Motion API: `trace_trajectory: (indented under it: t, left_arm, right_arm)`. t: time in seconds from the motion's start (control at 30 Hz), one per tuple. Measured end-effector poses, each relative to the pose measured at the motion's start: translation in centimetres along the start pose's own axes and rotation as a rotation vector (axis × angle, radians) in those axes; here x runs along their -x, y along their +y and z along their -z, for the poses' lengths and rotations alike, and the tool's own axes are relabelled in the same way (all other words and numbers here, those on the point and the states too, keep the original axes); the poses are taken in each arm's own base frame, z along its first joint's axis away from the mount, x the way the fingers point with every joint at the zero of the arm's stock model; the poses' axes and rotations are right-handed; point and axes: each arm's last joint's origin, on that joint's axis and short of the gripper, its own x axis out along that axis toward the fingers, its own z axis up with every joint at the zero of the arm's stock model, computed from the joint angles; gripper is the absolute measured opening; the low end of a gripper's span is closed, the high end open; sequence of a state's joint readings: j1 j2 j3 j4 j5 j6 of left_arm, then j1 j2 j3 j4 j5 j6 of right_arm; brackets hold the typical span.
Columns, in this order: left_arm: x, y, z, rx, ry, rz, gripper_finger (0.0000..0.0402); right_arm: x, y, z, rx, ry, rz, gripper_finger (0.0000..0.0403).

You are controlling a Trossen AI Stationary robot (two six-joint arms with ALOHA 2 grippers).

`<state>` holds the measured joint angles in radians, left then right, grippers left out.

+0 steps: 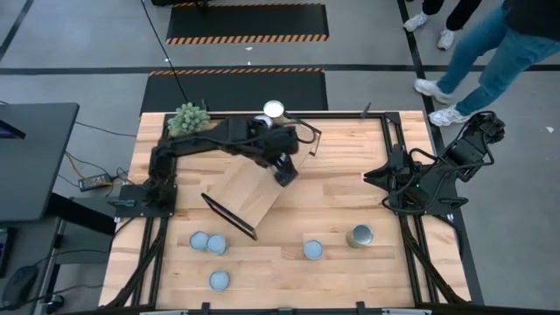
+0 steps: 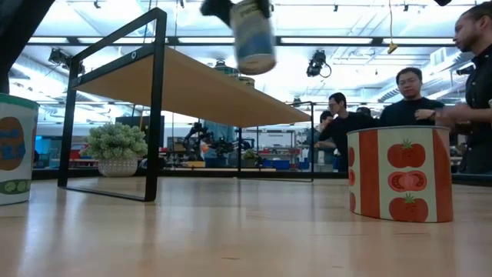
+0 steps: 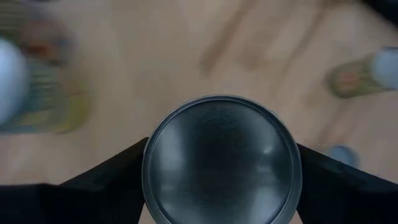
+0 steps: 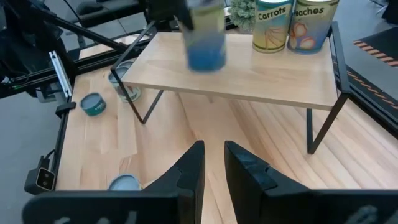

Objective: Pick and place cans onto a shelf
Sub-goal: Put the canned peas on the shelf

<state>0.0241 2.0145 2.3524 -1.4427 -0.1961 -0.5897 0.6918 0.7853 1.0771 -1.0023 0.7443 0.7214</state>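
Observation:
The shelf [image 4: 236, 71] is a long light-wood board on black frame ends, set slantwise on the table [image 1: 350, 201]. Two labelled cans [image 4: 292, 22] stand on its far end. My left gripper [image 2: 240, 9] is above the board, shut on a blue-labelled can [image 2: 254, 37]. Its silvery round end [image 3: 221, 158] fills the left wrist view. More cans stand on the table near its front edge [image 1: 208, 243] [image 1: 312, 250] [image 1: 360, 234]. My right gripper [image 4: 214, 165] waits partly open at the table's right side [image 1: 378, 175], holding nothing. My left gripper pinches the blue-labelled can between its two fingers [image 3: 109, 183], one on each of two opposite sides of its wall [image 3: 149, 155]. The fingers come from above onto its upper part. The can hangs below them, slightly tilted, clear of the shelf board.
A spiky green plant [image 1: 188, 118] stands at the table's far left corner. A tomato-labelled can [image 2: 398, 173] and another can [image 2: 15, 150] sit close to the low camera. People stand beyond the table's far right [image 2: 407, 96]. Bare board lies between the held can and the shelved cans.

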Motion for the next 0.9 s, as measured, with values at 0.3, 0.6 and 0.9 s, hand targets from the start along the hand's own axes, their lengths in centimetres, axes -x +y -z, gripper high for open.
trace_trajectory:
  t: [0.3,0.6,0.9]
  left_arm:
    - [1.8,2.0,0.8,-0.114,-0.007,-0.192,0.0318]
    - [0.4,4.7,2.1,-0.212,0.077,-0.290,0.0318]
    - [0.7,9.0,5.0,0.059,-0.020,-0.219,0.0318]
  right_arm:
    - [0.0,0.0,-0.1,0.006,-0.015,0.016,0.0068]
    - [0.0,0.1,-0.2,-0.022,-0.026,0.007,0.0068]
    - [0.0,0.1,-0.2,-0.019,-0.028,0.005,0.0068]
